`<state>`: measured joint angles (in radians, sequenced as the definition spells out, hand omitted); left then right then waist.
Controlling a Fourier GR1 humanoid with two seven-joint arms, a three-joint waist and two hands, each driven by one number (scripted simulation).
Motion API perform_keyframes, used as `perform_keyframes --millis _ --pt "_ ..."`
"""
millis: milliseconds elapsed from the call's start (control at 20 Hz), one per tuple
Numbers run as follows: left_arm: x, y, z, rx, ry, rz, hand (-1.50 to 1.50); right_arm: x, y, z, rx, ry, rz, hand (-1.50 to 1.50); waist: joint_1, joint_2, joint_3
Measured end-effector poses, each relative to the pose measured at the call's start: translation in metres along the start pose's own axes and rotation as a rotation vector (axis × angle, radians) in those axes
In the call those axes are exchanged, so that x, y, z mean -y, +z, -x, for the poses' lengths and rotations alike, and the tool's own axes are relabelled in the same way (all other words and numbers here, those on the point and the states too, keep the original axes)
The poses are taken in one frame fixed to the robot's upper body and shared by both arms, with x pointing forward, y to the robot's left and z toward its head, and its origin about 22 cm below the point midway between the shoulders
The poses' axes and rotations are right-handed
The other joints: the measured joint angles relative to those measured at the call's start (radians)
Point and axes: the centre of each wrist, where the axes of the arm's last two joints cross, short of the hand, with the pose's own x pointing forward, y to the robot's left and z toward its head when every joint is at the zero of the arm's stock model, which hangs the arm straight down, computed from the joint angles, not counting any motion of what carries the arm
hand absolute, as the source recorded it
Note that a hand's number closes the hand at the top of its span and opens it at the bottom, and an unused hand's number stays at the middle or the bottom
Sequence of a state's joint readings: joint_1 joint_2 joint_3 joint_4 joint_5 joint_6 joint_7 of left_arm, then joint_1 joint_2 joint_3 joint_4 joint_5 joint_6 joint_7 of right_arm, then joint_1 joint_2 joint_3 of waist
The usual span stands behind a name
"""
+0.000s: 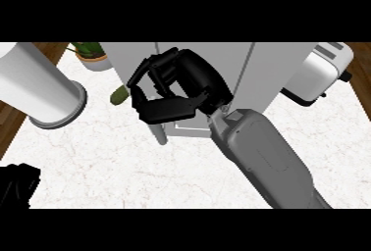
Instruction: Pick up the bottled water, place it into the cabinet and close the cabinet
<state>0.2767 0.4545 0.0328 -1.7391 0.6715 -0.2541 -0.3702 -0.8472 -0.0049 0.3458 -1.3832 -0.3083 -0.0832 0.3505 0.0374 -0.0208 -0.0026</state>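
Note:
The white cabinet (275, 68) stands at the counter's back centre, seen from above. My right hand (177, 90) is over its front left part, fingers loosely bent and thumb spread, with nothing between them. A grey bar handle (159, 133) sticks out just below the hand at the cabinet's front. No bottled water shows anywhere; the hand and the cabinet hide whatever is behind them. My left hand (18, 188) rests open at the lower left edge.
A large white cylinder (36, 83) stands at the left. A potted plant (91, 54) sits at the back left, a green item (118, 95) beside the cabinet, and a toaster (319, 73) at the right. The marble counter (109, 171) spreads in front.

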Motion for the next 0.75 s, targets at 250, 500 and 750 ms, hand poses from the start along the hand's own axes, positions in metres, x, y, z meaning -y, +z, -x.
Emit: perform_keyframes --millis 250,500,750 --pt "-0.001 -0.003 0.0 0.001 -0.001 0.009 1.5 0.004 -0.002 0.01 0.037 0.005 -0.085 1.5 0.006 -0.017 -0.006" --pt "-0.001 -0.008 -0.002 0.007 -0.005 0.023 1.5 0.01 -0.003 0.014 0.069 0.023 -0.136 1.5 0.015 -0.02 -0.011" --pt "0.0 -0.014 -0.003 0.012 -0.001 0.03 1.5 0.013 -0.002 0.017 0.098 0.025 -0.184 1.5 0.018 -0.021 -0.015"
